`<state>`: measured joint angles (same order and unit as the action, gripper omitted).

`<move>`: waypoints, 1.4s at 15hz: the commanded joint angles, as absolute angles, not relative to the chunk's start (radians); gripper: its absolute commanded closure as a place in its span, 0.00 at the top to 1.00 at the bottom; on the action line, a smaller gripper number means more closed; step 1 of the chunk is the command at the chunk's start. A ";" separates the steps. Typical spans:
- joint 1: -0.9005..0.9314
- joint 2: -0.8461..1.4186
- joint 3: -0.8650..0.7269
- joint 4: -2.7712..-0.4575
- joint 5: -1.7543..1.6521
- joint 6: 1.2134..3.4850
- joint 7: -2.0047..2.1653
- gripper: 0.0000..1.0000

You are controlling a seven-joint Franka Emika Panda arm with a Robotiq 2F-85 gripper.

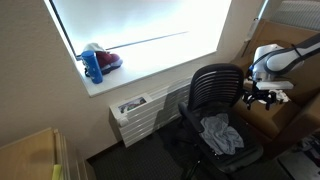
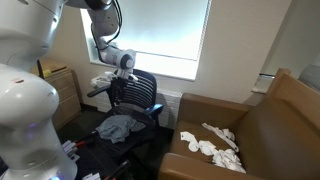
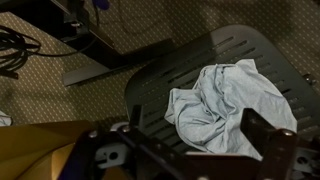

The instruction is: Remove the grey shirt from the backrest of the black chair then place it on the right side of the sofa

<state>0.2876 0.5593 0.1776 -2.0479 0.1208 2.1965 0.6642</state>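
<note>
Wrist view: the tool (image 3: pixel 182 148) stands released, jaws wide apart, nothing between them. Just beyond it lies the grey shirt (image 3: pixel 222 105), crumpled in a heap on the seat of the black chair (image 3: pixel 160 80), not on the backrest as the task sentence states.

Risks noted:
- A shallow pinch may take only one fold, and the shirt could slip free on the lift.
- Too deep a descent would drive the fingertips into the seat. If the chair swivels or rolls, as this type commonly does, that push could turn it out of position.
- Trailing cloth may snag on an armrest during the carry.
- Cables (image 3: pixel 15 45) lie on the floor past the seat's far edge, so a dropped shirt could land among them.

Position: the heap lies toward the right-hand edge of the seat in this view, nearer the right-hand finger. Tool and shirt are apart, with no contact.

In both exterior views the tool (image 1: pixel 262 97) (image 2: pixel 108 88) hovers high beside the backrest, with the shirt lower on the seat. Farther off, the sofa (image 2: pixel 270 120) already carries white cloths (image 2: pixel 212 145), so a careless drop could land the shirt on them.
</note>
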 commanded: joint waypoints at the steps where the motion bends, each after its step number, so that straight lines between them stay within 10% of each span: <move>1: 0.309 0.558 0.157 -2.034 0.136 2.180 0.655 1.00; 21: 0.554 1.021 -0.040 -1.842 0.017 2.615 0.958 1.00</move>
<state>0.5565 0.9547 -0.0152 -1.8819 0.0320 2.5575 0.9342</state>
